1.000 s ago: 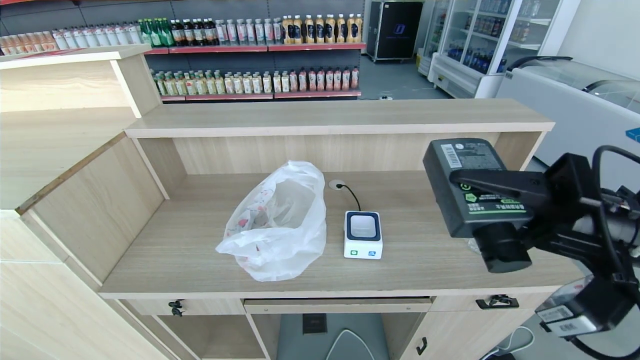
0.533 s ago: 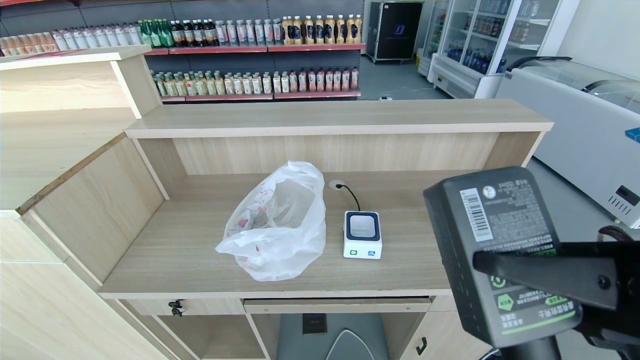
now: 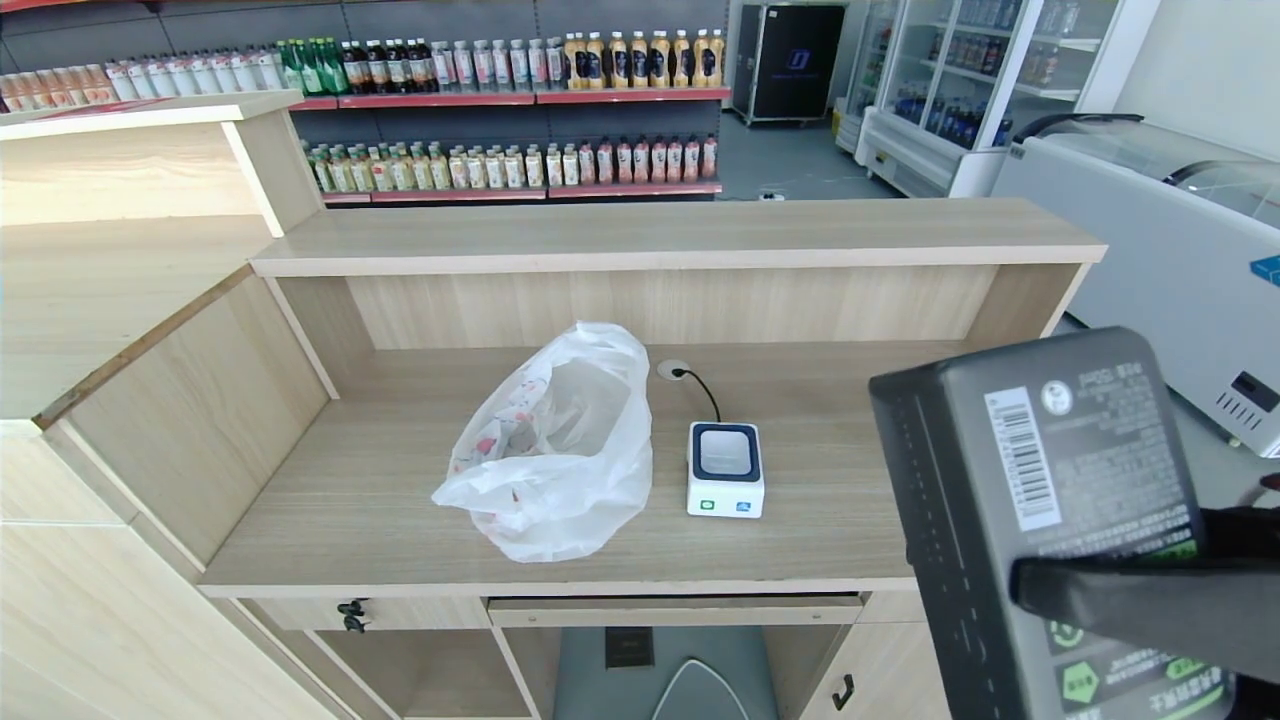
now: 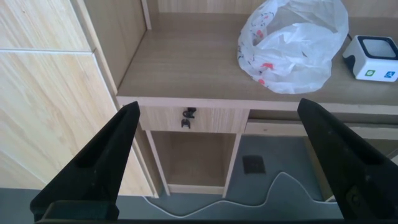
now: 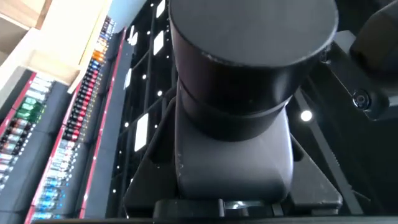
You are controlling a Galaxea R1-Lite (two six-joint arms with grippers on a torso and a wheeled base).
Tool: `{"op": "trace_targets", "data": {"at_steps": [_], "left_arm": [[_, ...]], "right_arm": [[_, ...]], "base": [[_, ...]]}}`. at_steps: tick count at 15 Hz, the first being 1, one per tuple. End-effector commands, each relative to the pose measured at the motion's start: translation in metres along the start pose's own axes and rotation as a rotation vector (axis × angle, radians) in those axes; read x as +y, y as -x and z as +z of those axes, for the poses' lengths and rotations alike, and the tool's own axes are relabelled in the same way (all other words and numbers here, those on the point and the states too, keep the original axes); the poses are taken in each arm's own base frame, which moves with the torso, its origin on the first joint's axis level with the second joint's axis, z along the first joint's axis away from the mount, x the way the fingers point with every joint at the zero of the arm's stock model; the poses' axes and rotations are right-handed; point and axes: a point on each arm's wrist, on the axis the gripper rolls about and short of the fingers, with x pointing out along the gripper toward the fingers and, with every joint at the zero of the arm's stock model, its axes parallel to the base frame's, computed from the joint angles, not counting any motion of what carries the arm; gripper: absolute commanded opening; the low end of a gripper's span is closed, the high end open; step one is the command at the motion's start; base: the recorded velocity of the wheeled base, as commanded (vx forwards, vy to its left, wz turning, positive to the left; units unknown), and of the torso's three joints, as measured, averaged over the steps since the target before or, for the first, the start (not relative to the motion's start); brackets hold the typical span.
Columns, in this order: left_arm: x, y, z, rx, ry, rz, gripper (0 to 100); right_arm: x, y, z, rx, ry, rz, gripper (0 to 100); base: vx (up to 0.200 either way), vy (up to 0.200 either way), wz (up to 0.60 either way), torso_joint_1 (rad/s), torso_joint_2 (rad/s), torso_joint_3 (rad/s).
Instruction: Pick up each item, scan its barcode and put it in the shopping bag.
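bottle (image 3: 1040, 480) | in right gripper (image 3: 1050, 600) (barcode showing) | scanner (image 3: 725, 468) beside shopping bag (image 3: 560, 450)

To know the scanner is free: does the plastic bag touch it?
Apart. The head view shows a strip of bare counter between the bag and the scanner.

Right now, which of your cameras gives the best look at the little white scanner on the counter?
The head view: the scanner sits whole beside the shopping bag, its dark window facing up and its cable running back. The left wrist view catches it side-on at the frame edge, partly cut off.
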Motion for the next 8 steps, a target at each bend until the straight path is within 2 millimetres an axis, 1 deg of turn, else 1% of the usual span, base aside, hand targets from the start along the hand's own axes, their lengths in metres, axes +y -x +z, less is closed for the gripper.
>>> {"op": "trace_targets", "data": {"at_steps": [1,3,5,7,8], "left_arm": [[0.000,0.000,0.000,0.000,0.001,-0.001,100],[0.000,0.000,0.000,0.000,0.001,0.001,100],[0.000,0.000,0.000,0.000,0.001,0.001,100],[0.000,0.000,0.000,0.000,0.001,0.001,100],[0.000,0.000,0.000,0.000,0.001,0.001,100]], "right_arm": [[-0.007,0.001,0.002,-0.004,0.012,-0.027,0],[-0.017,0.006,0.003,0.001,0.028,-0.051,0],[-0.017,0.006,0.003,0.003,0.027,-0.051,0],[-0.022,0.001,-0.011,0.038,0.044,-0.063,0],[-0.023,0.001,-0.012,0.047,0.045,-0.061,0]], "base": [[0.000,0.000,0.00,0.000,0.00,0.000],[0.000,0.000,0.00,0.000,0.00,0.000],[0.000,0.000,0.00,0.000,0.00,0.000],[0.000,0.000,0.00,0.000,0.00,0.000],[0.000,0.000,0.00,0.000,0.00,0.000]]}}
